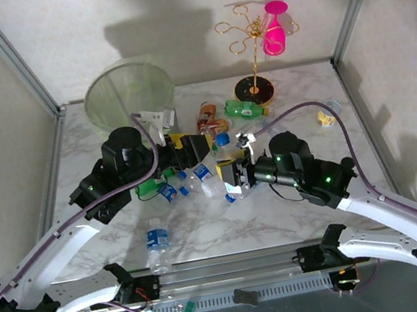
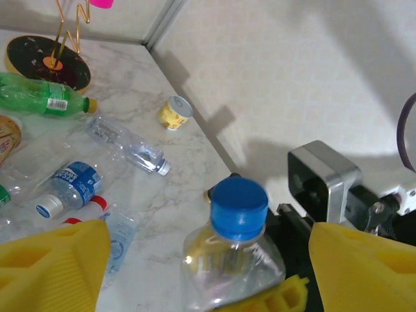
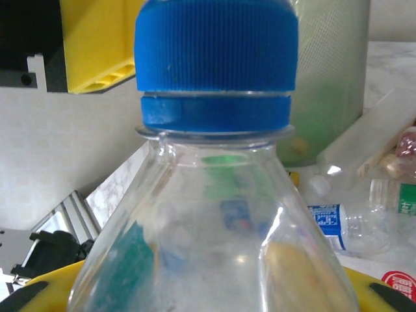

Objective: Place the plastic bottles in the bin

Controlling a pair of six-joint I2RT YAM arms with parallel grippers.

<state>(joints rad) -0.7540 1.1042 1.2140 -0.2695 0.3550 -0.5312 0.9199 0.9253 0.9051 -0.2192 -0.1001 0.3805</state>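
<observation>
At the far-left corner of the marble table (image 1: 284,215), close to the back wall, stands the bin (image 1: 129,97). It's round, pale green, translucent, and much bigger than any bottle. In the right wrist view it shows as a hazy green wall behind the blue cap.

Mid-table, the right gripper (image 3: 211,296) is closed on a clear bottle (image 2: 231,260) w/ a blue cap, its yellow fingers pinching the lower body. The left gripper (image 2: 208,234) stands wide open just short of the same bottle's upper part. It has one yellow finger each side, w/ a visible gap btwn each finger and the plastic, so no contact there. The held bottle is well short of the bin, which sits behind and to the left of both grippers.

Other bottles lie loose on the marble. A green bottle (image 1: 244,107) is nr the gold stand (image 1: 251,51), and a blue-label bottle (image 2: 75,185) lies by the grippers. A small bottle (image 1: 159,249) lies on its side nr the front edge. A small yellow cup (image 2: 174,112) lies nr the right side.
</observation>
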